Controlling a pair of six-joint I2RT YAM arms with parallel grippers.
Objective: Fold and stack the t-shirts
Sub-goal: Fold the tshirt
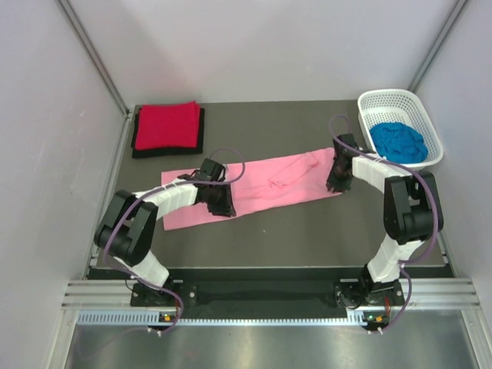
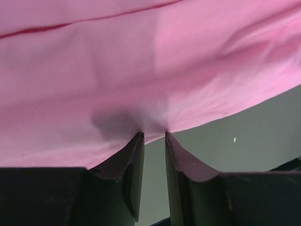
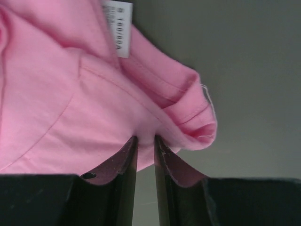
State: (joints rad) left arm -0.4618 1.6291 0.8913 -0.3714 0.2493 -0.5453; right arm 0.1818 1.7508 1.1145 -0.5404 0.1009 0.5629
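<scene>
We take this for a robot lab test cell: two arms [image 1: 165,198] bolted to an aluminium rail [image 1: 269,294] at the edge of a dark bench [image 1: 269,231], boxed in by plain white panels [image 1: 254,46], probably a purpose-built enclosure.

Plain white panels close in the work area on three sides, with thin grey metal posts [image 1: 92,54] running up the back corners. The table [image 1: 269,231] has a dark grey matte top, evenly lit from above. Along its near edge runs a ribbed aluminium rail [image 1: 254,296], with brushed metal sheet below it
</scene>
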